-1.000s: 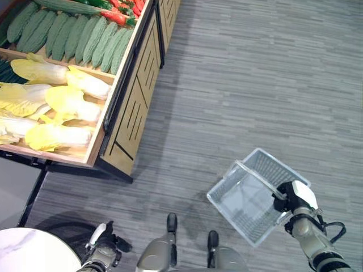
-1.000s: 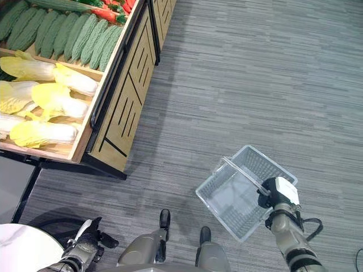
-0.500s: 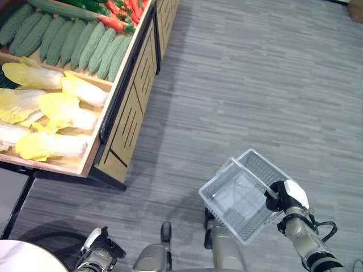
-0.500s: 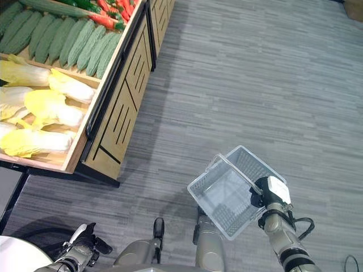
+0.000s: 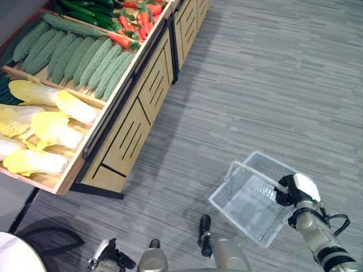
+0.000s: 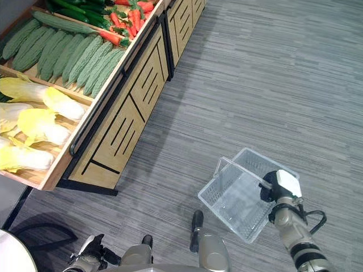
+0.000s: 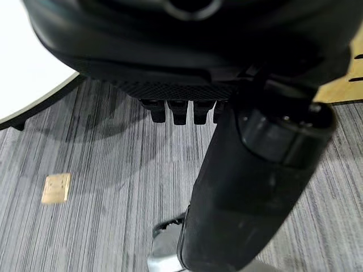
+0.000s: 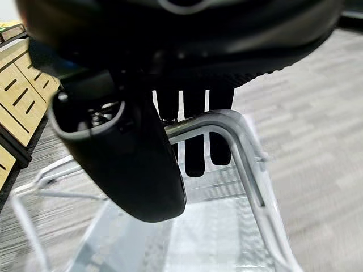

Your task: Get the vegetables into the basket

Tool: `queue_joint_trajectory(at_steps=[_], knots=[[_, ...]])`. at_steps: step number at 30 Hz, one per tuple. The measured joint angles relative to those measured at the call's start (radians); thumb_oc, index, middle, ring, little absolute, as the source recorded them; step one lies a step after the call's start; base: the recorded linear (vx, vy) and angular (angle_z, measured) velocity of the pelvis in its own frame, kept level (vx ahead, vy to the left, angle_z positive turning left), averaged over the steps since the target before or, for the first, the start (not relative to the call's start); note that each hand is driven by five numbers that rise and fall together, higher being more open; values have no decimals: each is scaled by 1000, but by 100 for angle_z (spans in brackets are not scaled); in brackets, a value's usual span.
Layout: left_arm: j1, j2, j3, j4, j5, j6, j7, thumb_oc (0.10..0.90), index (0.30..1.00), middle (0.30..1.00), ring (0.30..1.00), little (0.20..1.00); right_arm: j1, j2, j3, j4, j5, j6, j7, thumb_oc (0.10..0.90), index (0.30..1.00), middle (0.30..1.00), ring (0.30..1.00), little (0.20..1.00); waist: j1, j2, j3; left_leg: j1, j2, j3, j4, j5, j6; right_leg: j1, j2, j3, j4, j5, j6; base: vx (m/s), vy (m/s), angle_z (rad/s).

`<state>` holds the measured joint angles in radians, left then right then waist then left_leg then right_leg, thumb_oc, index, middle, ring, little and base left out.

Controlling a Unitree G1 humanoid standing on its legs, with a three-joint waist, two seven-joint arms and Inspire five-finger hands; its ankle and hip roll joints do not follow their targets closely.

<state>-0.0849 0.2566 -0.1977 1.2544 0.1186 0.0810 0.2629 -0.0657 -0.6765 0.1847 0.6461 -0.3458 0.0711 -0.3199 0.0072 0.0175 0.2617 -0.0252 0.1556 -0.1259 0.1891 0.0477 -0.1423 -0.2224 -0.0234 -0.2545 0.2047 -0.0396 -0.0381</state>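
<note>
A wooden produce stand (image 5: 136, 119) on my left holds green bitter gourds (image 5: 85, 59), pale yellow cabbages (image 5: 51, 113), carrots (image 5: 139, 25) and dark cucumbers (image 5: 85, 8). To my right, an empty clear basket (image 5: 249, 207) hangs above the floor, well away from the stand. My right hand (image 5: 294, 190) is shut on its handle (image 8: 227, 122), and in the right wrist view the fingers (image 8: 193, 147) hook round that bar. Low at my left side is my left hand (image 5: 105, 258); its fingers (image 7: 181, 110) are relaxed and hold nothing.
A round white table (image 5: 17, 258) stands at my lower left, its edge (image 7: 28, 73) close to the left hand. Grey plank floor (image 5: 272, 85) stretches wide between the stand and the basket. A small tan square (image 7: 55, 188) lies on the floor.
The whole picture has shifted, so the camera moved; the stand now shows more of its far end. The right hand still holds the basket and the left hand still hangs low.
</note>
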Motion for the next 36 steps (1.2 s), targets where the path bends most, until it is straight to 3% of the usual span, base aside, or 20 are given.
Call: queue_joint_trajectory(at_steps=[1,3,4,7,9,11,13,17,18,23,24,25,26,27,31,32,34,36], knots=[[-8,-3,-2,0,0,0,0,900,1000,1000,1000,1000,6,-6,-9,1,0,1,0,400,300,300,300,300,0,0,0,-31,-1,9,50,8,-4,9,-1,-11,-7,-5,-9,101,-172,45],[-17,-9,-5,-10,0,0,0,900,1000,1000,1000,1000,37,-5,-27,-1,1,2,-16,400,300,300,300,300,0,-3,1,-96,15,104,146,39,-8,44,-4,-43,-45,-7,-21,58,-83,51],[-17,-11,-6,-22,0,-1,0,900,1000,1000,1000,1000,57,-4,-27,-1,1,3,-25,400,300,300,300,300,0,-7,1,-108,15,145,148,20,-22,65,-6,-63,-75,0,-30,104,-47,55],[-18,-13,-7,-29,0,-1,1,900,1000,1000,1000,1000,81,7,-26,-1,4,5,-26,400,300,300,300,300,3,-9,3,-142,-20,197,1,3,-8,92,6,-83,-133,6,-26,188,23,33],[-13,-13,-8,-25,1,2,1,900,1000,1000,1000,1000,81,26,-26,2,9,7,-29,400,300,300,300,300,10,-13,5,-162,-27,238,-155,17,-3,115,22,-83,-183,17,-2,230,95,7],[-3,-13,-7,-21,2,9,1,900,1000,1000,1000,1000,78,71,-46,4,31,7,-36,400,300,300,300,300,27,-12,4,-202,-17,263,-250,67,-1,135,45,-75,-211,21,12,172,75,-21],[13,-10,-5,-15,3,20,1,900,1000,1000,1000,1000,78,101,-42,3,50,3,-40,400,300,300,300,300,40,-4,-1,-248,1,271,-240,125,6,158,77,-63,-216,20,7,234,175,-46],[32,-10,-6,-2,6,23,0,900,1000,1000,1000,1000,79,101,-49,6,47,4,-41,400,300,300,300,300,33,-14,-3,-245,-23,273,-152,124,52,175,93,-23,-207,15,5,154,234,-34],[32,-10,-5,4,23,22,-1,900,1000,1000,1000,1000,81,101,-54,12,47,7,-41,400,300,300,300,300,27,-15,-7,-228,-48,278,-129,107,85,173,85,-18,-192,8,8,115,243,-15],[-11,-5,-6,0,41,13,0,900,1000,1000,1000,1000,82,102,-52,26,46,13,-39,400,300,300,300,300,21,-31,-4,-153,-96,322,-188,60,151,147,37,30,-99,-28,29,86,220,-24],[-15,0,-8,-6,42,9,1,900,1000,1000,1000,1000,84,103,-48,27,46,14,-39,400,300,300,300,300,18,-36,-8,-152,-110,324,-183,49,165,130,20,39,-60,-37,36,70,160,8],[-48,49,-9,-7,41,1,3,900,1000,1000,1000,1000,76,115,-19,49,37,14,-37,400,300,300,300,300,22,-68,-18,-156,-154,326,-172,11,193,72,-39,60,62,-78,67,121,260,17],[-56,77,-9,-7,41,2,9,900,1000,1000,1000,1000,74,133,-19,48,37,14,-37,400,300,300,300,300,25,-80,-18,-155,-167,322,-162,12,213,53,-65,67,109,-88,83,136,300,23],[-57,95,-4,-1,39,4,20,900,1000,1000,1000,1000,70,143,-14,54,36,15,-38,400,300,300,300,300,37,-91,-20,-159,-189,314,-149,-3,240,54,-108,86,142,-76,124,175,336,30],[-54,114,-31,3,38,10,21,900,1000,1000,1000,1000,53,153,26,63,26,13,-36,400,300,300,300,300,49,-96,-19,-115,-205,278,-201,4,264,-28,-126,111,315,-70,155,117,100,21],[-51,113,-31,4,37,14,21,900,1000,1000,1000,1000,47,154,27,60,26,11,-36,400,300,300,300,300,48,-96,-19,-103,-210,262,-214,9,267,-50,-125,140,308,-75,160,128,-19,47],[-60,109,-45,16,37,15,20,900,1000,1000,1000,1000,32,155,29,61,26,6,-36,400,300,300,300,300,38,-89,-13,-94,-210,207,-214,11,267,-117,-123,158,170,-58,165,224,-106,69],[-60,103,-41,19,37,13,21,900,1000,1000,1000,1000,27,157,38,59,26,-9,-37,400,300,300,300,300,40,-95,1,-61,-216,163,-209,-10,250,-154,-112,180,50,4,171,360,-225,72]])
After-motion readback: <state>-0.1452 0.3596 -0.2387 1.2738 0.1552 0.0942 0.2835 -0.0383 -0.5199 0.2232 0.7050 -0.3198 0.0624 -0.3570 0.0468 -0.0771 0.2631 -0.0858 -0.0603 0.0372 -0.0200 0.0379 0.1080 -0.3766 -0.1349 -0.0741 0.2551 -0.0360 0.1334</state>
